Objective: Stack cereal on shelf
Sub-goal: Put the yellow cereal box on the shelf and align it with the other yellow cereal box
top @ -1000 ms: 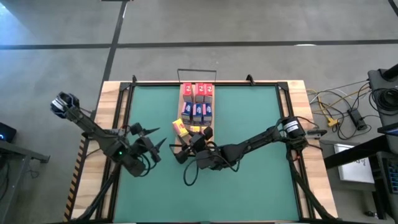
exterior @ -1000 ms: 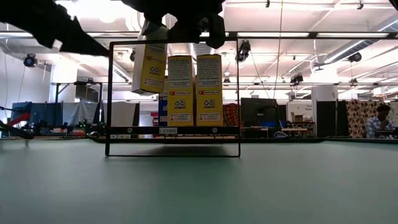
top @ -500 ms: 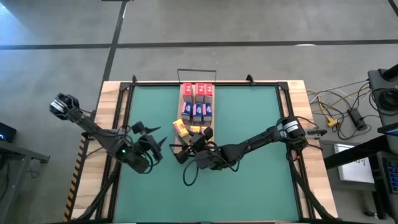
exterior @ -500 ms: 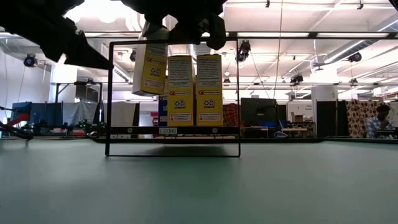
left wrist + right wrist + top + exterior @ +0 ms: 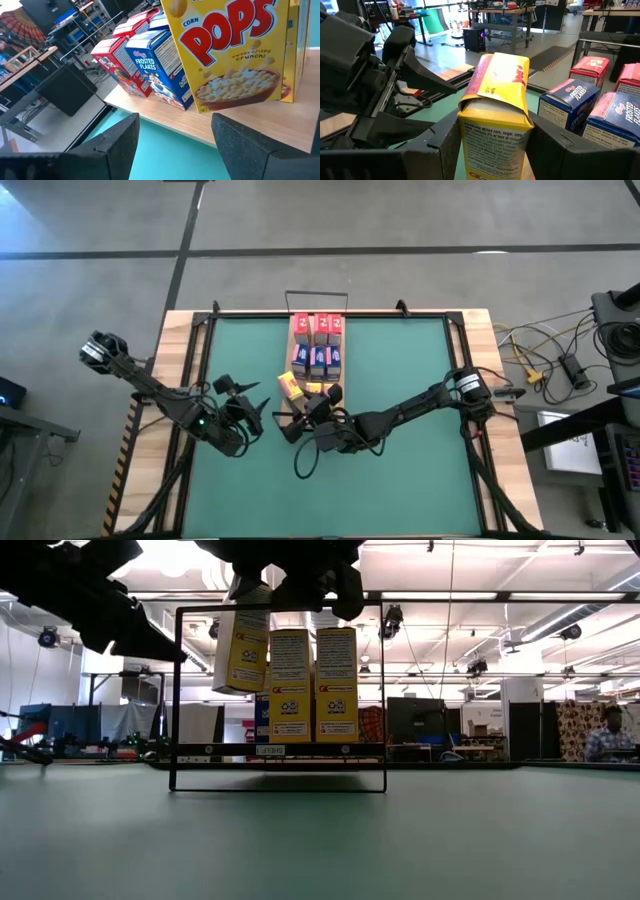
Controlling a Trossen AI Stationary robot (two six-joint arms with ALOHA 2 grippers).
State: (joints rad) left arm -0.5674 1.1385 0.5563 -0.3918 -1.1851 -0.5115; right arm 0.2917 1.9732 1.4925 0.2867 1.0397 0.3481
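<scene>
The shelf [image 5: 165,122] is a light-wood board in a black wire frame [image 5: 176,690] at the table's far middle. Red [image 5: 318,327] and blue [image 5: 318,361] cereal boxes stand on it, with two yellow ones [image 5: 313,685] upright at its near end. My right gripper [image 5: 305,405] is shut on a third yellow box [image 5: 241,648], which hangs tilted beside those two. My left gripper [image 5: 260,402] stands open and empty to the left of that box, pointing at the shelf; in its wrist view the gripper [image 5: 175,145] faces a yellow box [image 5: 235,50]. My right gripper pinches the yellow box between its two fingers [image 5: 555,145], one on each broad face, a little below the box's top flap [image 5: 502,80]. The fingers come about level from the table's near right. The box is lifted clear of the shelf board and leans.
The green mat [image 5: 400,470] covers the table inside a wooden border [image 5: 175,340]. Cables and gear [image 5: 560,365] lie off the table's right edge. A person [image 5: 610,730] sits far behind in the room.
My left gripper has crept a little down and toward the shelf, still open. My right gripper and the yellow box have kept still.
</scene>
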